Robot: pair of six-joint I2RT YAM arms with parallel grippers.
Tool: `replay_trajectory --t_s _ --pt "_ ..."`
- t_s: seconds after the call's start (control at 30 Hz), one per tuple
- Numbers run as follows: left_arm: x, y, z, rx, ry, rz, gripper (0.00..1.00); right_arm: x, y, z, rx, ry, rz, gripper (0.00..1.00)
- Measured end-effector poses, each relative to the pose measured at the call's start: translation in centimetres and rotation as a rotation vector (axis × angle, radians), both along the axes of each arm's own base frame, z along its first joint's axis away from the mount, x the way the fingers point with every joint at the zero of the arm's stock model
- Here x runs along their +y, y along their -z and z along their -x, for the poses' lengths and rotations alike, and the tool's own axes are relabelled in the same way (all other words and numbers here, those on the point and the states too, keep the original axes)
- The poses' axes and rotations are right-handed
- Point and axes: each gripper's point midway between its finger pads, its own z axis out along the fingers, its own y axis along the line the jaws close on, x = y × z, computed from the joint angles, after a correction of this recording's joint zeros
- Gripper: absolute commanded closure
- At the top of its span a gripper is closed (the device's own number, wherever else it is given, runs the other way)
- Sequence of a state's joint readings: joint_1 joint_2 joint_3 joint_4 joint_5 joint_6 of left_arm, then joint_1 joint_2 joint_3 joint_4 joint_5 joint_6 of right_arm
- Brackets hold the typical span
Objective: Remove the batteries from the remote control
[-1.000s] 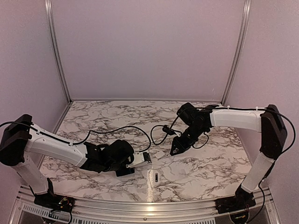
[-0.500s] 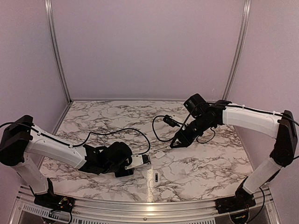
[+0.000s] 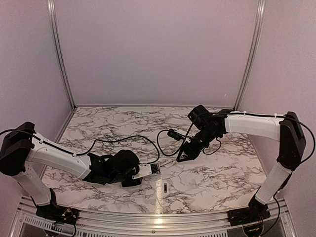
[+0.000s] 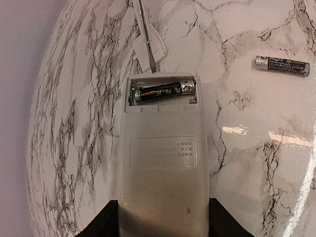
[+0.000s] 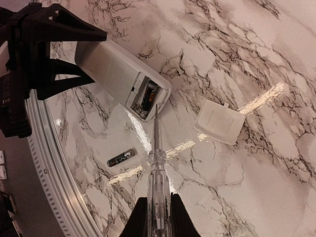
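The right jaws, pinching the rod point(image 5: 157, 165), return toward the remote control point(image 4: 163, 163), pinched by the left jaws; one battery point(image 4: 162, 92) remains inside.

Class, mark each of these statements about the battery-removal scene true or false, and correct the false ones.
1. One battery sits inside the remote control. True.
2. Both batteries lie on the table. False: only one loose battery lies on the table.
3. The cover is fitted on the remote control. False: the cover lies on the table, apart from it.
4. The right fingers hold a screwdriver whose tip points at the open compartment. True.
5. The left fingers are empty. False: the left fingers grip the remote control at its end.
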State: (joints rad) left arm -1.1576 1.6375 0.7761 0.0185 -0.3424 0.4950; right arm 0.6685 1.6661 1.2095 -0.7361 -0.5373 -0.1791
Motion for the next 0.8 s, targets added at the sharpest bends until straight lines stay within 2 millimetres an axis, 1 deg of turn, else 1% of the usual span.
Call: replay_trajectory --t_s 0.13,0.27,0.37,0.57,0.8 --pt "0.1 0.0 -0.1 -0.008 0.003 -0.011 0.93 0.1 0.8 -0.1 0.009 -0.01 0.012 1.0" --pt "0.1 0.0 -0.1 -0.014 0.005 -0.015 0.93 0.2 1.2 -0.2 0.013 -0.016 0.015 1.0" --pt "0.2 0.0 -0.2 -0.018 0.002 -0.018 0.93 0.4 0.9 -0.5 -0.002 -0.022 0.013 1.0" --pt "0.3 0.5 -0.2 -0.013 0.001 -0.031 0.93 0.8 -0.4 -1.6 -0.049 -0.018 0.006 1.0" --pt "0.1 0.8 -0.3 -0.011 0.001 -0.037 0.93 0.7 -0.8 -1.5 -0.054 -0.017 0.003 1.0"
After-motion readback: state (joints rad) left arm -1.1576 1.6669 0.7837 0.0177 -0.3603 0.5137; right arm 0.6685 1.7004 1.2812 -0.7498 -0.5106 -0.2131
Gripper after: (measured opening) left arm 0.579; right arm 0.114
